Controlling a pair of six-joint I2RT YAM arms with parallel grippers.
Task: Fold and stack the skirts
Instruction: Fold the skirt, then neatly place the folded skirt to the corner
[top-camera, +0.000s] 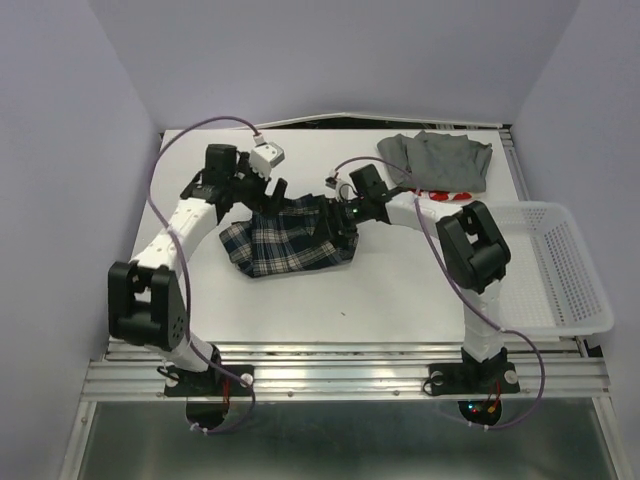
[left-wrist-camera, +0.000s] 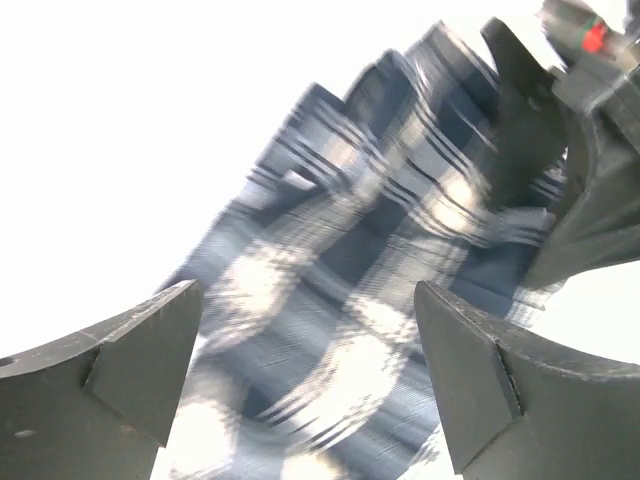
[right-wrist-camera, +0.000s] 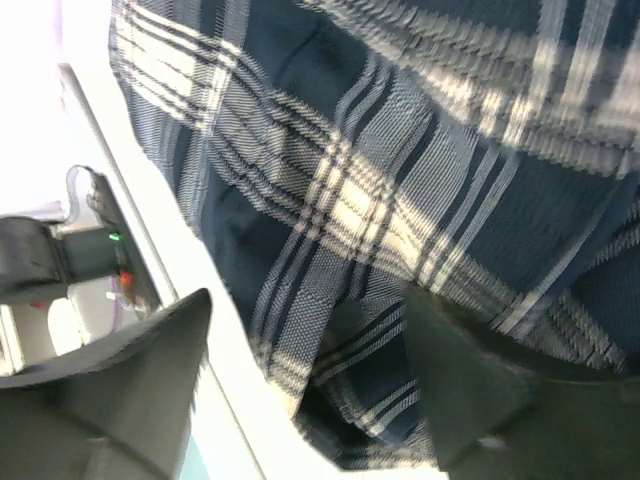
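White tabletop (top-camera: 340, 300) between lavender walls carries the dark navy-green-white plaid cloth skirt (top-camera: 285, 245) at the frame's centre. The left gripper (left-wrist-camera: 305, 295) gapes wide at its upper left edge. The right gripper (right-wrist-camera: 308, 300), also spread, sits at its upper right edge. The plain grey skirt (top-camera: 440, 158) lies upper right.

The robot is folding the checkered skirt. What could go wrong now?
The plaid skirt looks rumpled, and the left gripper is open over it, so the fold might flop loose. The right gripper is open with cloth against one finger; pulling away could drag the skirt. The elbow of the right arm is near the white basket and might bump it.
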